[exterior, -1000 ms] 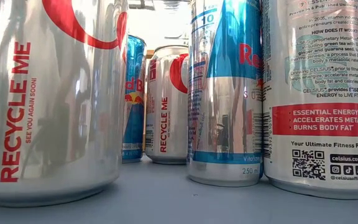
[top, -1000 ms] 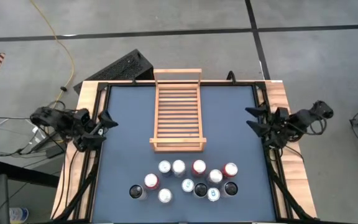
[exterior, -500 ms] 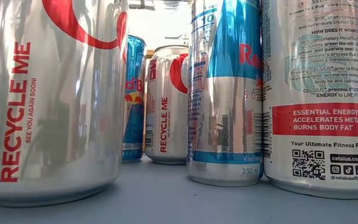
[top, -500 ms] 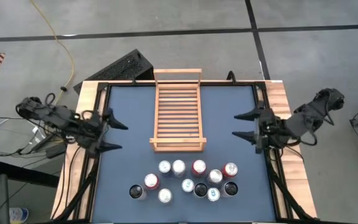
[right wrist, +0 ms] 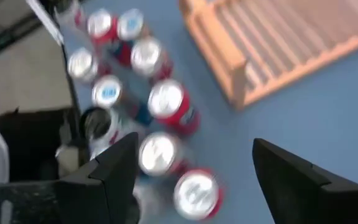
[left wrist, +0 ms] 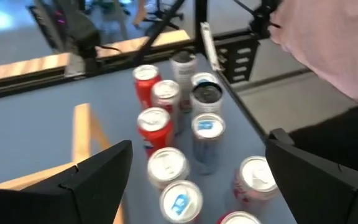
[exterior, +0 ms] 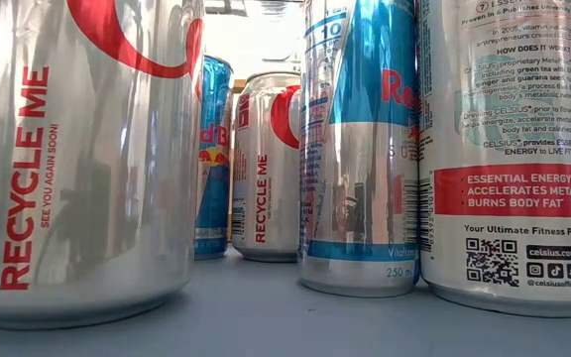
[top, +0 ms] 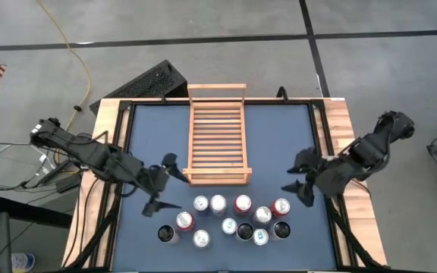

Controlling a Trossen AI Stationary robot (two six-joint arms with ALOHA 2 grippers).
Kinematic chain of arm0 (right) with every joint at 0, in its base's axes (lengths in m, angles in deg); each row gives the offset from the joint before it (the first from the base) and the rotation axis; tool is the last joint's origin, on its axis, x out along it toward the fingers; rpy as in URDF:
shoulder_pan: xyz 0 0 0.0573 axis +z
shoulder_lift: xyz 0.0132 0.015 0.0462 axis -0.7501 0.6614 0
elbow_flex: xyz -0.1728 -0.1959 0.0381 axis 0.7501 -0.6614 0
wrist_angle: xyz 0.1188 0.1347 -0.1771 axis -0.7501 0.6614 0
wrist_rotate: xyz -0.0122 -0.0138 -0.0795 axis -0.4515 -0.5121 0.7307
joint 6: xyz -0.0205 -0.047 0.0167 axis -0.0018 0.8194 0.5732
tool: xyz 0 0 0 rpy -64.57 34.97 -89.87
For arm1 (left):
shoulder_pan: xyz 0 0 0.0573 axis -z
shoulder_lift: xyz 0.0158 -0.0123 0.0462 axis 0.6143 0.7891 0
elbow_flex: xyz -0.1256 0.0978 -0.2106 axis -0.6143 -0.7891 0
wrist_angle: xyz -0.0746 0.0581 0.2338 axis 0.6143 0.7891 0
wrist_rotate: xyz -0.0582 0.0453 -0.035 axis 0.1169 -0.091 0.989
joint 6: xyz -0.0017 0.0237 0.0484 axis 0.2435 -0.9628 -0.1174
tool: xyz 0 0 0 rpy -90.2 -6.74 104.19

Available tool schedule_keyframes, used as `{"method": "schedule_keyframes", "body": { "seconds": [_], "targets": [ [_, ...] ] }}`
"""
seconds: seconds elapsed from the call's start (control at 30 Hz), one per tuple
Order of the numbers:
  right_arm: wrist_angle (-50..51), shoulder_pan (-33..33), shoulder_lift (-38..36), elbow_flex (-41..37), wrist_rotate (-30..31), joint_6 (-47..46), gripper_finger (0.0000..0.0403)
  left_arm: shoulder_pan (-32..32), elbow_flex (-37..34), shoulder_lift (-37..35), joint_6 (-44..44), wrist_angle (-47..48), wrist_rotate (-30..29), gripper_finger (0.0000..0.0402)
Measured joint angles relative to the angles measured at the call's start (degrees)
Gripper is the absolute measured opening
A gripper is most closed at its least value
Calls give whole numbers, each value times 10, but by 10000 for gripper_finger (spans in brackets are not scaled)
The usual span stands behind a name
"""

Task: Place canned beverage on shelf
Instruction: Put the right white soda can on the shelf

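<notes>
Above the blue worktop [top: 150,136], my left hand [top: 164,186] and right hand [top: 300,176] hover wide open and empty, flanking the cluster of cans [top: 226,218]. The wooden shelf [top: 217,135] lies bare just beyond the cans.

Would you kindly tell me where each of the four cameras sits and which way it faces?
High view: overhead, straight down on the table, shelf, cans and both arms.
Low view: table height, level across; only cans close up, no arm.
Left wrist view: on the left arm, over the left claw toward cans.
Right wrist view: on the right arm, past the right claw toward cans and shelf.
All views share the cans.
</notes>
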Motion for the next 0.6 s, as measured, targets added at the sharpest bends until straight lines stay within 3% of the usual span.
{"method": "schedule_keyframes", "body": {
  "seconds": [0.27, 0.6],
  "targets": [
    [67, 33, 80, 0, -75, -78, 291, 0, 77, 65, -64, 9, 8, 358],
    [60, 116, 108, 0, -84, -174, 291, 0, 128, 28, -50, 99, 7, 358]
  ]
}}
